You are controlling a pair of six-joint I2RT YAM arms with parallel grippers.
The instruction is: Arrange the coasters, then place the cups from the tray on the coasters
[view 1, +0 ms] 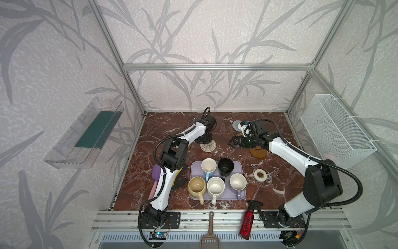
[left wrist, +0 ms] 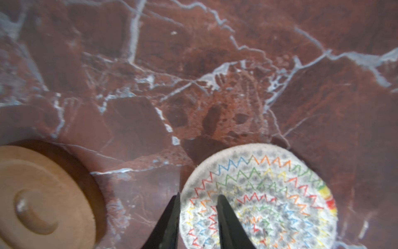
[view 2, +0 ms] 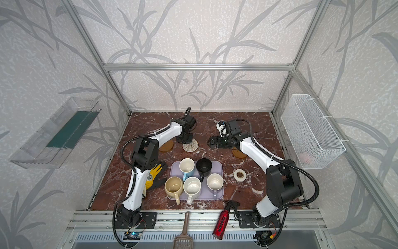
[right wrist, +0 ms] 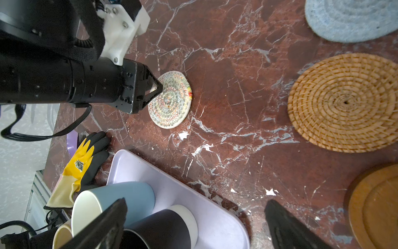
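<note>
My left gripper (left wrist: 198, 196) is shut on the rim of the cream woven coaster (view 1: 208, 146), which lies on the marble with one finger outside its edge and one on top. An amber-brown coaster (left wrist: 43, 198) lies beside it. The second amber-brown coaster (view 1: 258, 153), the rattan coaster (right wrist: 344, 103) and the grey-blue coaster (right wrist: 349, 19) lie under and beyond my right arm. My right gripper (view 1: 233, 142) hovers open and empty behind the lavender tray (view 1: 240, 165). On the tray stand the light blue (view 1: 209, 168), black (view 1: 226, 167), cream-yellow (view 1: 196, 185), speckled white (view 1: 215, 187) and lavender-grey (view 1: 238, 182) cups.
A white tape roll (view 1: 260, 174) lies right of the tray. A yellow and black glove (view 2: 154, 174) and a purple spatula (view 1: 156, 172) lie by the left arm. A red spray bottle (view 1: 247, 222) and a brown scoop (view 1: 210, 228) rest on the front rail.
</note>
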